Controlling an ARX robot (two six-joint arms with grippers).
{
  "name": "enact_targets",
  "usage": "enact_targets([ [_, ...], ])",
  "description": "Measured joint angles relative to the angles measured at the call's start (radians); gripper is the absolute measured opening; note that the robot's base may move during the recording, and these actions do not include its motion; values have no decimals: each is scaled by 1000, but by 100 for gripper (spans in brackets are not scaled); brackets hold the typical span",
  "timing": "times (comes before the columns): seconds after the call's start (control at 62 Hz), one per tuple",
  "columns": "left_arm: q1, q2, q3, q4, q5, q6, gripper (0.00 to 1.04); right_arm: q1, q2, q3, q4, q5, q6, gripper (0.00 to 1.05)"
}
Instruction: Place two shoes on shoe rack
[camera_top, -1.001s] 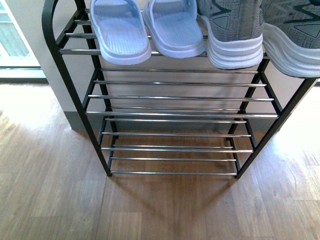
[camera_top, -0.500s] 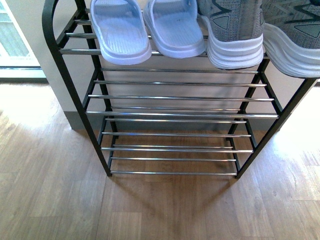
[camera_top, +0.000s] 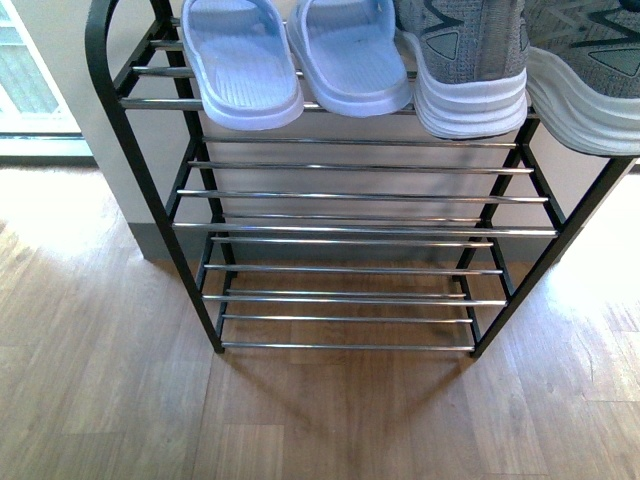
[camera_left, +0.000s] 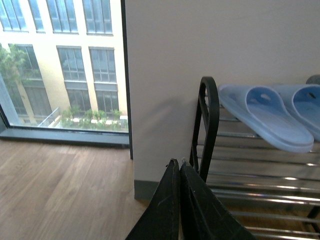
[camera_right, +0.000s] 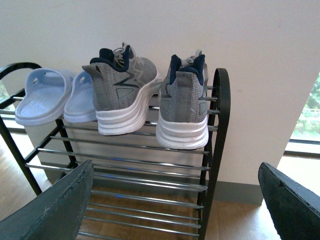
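Two sneakers (camera_right: 150, 100) on shoe rack (camera_right: 218, 130), heels toward robot.

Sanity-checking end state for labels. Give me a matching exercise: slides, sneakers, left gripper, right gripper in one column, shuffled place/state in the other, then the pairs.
Column 1:
1. slides
2. sneakers
3. left gripper
4. right gripper

Column 2:
A. fingers spread wide, nothing between them
B. top tier of the shoe rack, toward its right end
C. fingers pressed together, holding nothing
D. top tier, toward the left end

Pairs: 1-D, 2-B, 3-C, 4-A
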Motion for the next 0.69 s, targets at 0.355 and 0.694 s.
enact_targets([
  [0.355,1,-2,0,-6,1,0,1,0,0,0,0,0,0,95],
  [0.694,1,-2,0,-6,0,0,63,0,0,0,0,0,0,95],
])
